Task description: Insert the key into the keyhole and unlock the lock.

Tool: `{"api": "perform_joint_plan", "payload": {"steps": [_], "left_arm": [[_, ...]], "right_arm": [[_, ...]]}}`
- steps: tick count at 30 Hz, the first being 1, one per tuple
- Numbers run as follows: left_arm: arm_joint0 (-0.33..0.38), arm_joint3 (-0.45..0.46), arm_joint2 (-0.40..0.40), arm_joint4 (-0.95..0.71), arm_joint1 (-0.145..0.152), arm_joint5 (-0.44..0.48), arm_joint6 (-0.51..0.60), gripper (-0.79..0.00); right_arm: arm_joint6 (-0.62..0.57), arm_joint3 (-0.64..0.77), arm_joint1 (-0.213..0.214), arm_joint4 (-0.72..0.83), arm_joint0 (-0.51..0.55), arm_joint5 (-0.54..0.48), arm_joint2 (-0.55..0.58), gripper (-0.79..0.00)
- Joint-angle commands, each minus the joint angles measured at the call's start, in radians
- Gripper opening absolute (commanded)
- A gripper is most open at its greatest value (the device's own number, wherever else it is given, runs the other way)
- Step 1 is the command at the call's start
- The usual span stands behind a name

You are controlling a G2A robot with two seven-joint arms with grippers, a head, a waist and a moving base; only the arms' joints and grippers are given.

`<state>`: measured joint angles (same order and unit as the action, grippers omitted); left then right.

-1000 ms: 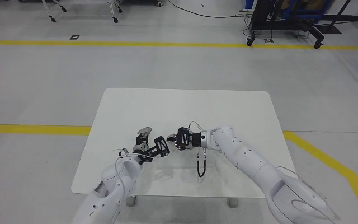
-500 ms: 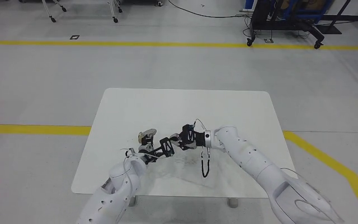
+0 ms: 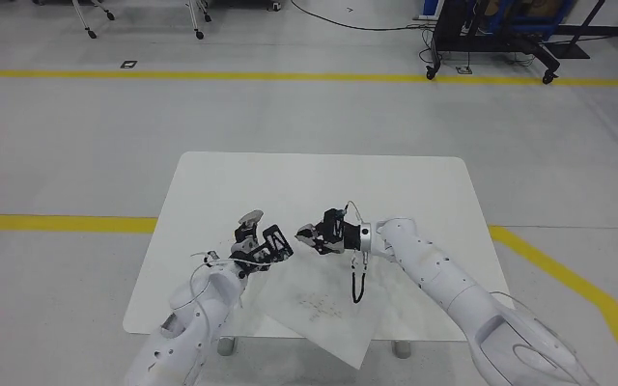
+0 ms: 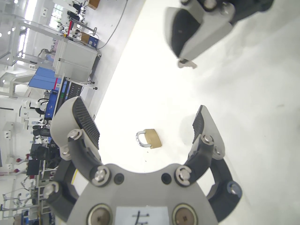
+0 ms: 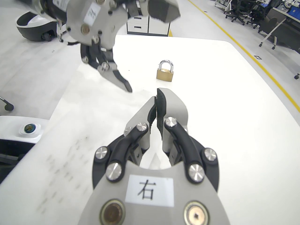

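**Top view.** The left gripper (image 3: 263, 230) and the right gripper (image 3: 303, 235), which meet tip to tip half a second earlier, now stand apart above the table (image 3: 415, 193). The left one has risen a little, its fingers still spread.

**Left wrist view.** The left gripper (image 4: 138, 108) is wide open and holds nothing. The padlock (image 4: 152, 139) rests on the table just beyond its palm, between the two fingers but touching neither. Farther ahead hangs the right gripper (image 4: 185, 54), closed, with a small metal tip, taken to be the key (image 4: 186, 64), projecting from its pads.

**Right wrist view.** The right gripper (image 5: 157, 94) has its fingers pressed together. The padlock (image 5: 165, 74) sits just ahead of their tips, its shackle seemingly seated in the body. The left gripper (image 5: 145, 47) hangs open above and to one side of it.

**Reading.** The padlock is not yet in the left gripper's hold, apparently unopened. It probably needs grasping and steadying before the key can be inserted.
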<state>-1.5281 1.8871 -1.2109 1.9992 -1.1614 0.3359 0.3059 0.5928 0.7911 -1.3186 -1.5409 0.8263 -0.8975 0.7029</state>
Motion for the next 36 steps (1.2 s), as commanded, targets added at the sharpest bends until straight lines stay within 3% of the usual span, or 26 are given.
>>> {"api": "perform_joint_plan", "payload": {"steps": [1,5,9,13,22,25,28,30,31,36], "left_arm": [[-0.05,0.053,-0.066,-0.045,0.005,-0.048,-0.034,0.0],[-0.067,0.069,-0.087,-0.065,0.007,-0.058,-0.049,0.0],[-0.067,0.069,-0.087,-0.065,0.007,-0.058,-0.049,0.0],[-0.067,0.069,-0.087,-0.065,0.007,-0.058,-0.049,0.0],[-0.07,0.059,-0.092,-0.113,0.005,-0.05,-0.065,0.0],[-0.045,0.024,-0.134,-0.335,0.006,0.081,-0.157,0.0],[0.003,-0.076,-0.191,-0.652,0.014,0.375,-0.302,0.0],[0.057,-0.17,-0.211,-0.816,0.023,0.609,-0.349,0.0],[0.085,-0.212,-0.203,-0.883,0.026,0.676,-0.362,0.0],[0.21,-0.29,-0.029,-1.115,0.069,0.676,-0.328,0.0]], "right_arm": [[0.0,0.0,0.0,0.0,0.0,0.0,0.0,-0.785],[0.006,0.007,0.0,0.015,0.007,0.006,0.005,-0.785],[0.105,0.0,0.001,0.168,0.022,-0.115,0.041,-0.785],[0.156,-0.025,0.0,0.315,0.024,-0.115,-0.007,-0.785],[0.156,-0.025,0.0,0.315,0.024,-0.115,-0.007,-0.785],[0.152,0.012,0.001,0.42,0.053,-0.115,-0.027,-0.785],[0.157,0.061,0.006,0.614,0.066,-0.115,-0.078,-0.785],[0.134,0.085,0.018,0.73,0.055,-0.115,-0.124,-0.785],[0.122,0.105,0.024,0.783,0.05,-0.115,-0.147,-0.785],[0.077,0.146,0.059,0.955,0.018,-0.115,-0.223,-0.785]]}}
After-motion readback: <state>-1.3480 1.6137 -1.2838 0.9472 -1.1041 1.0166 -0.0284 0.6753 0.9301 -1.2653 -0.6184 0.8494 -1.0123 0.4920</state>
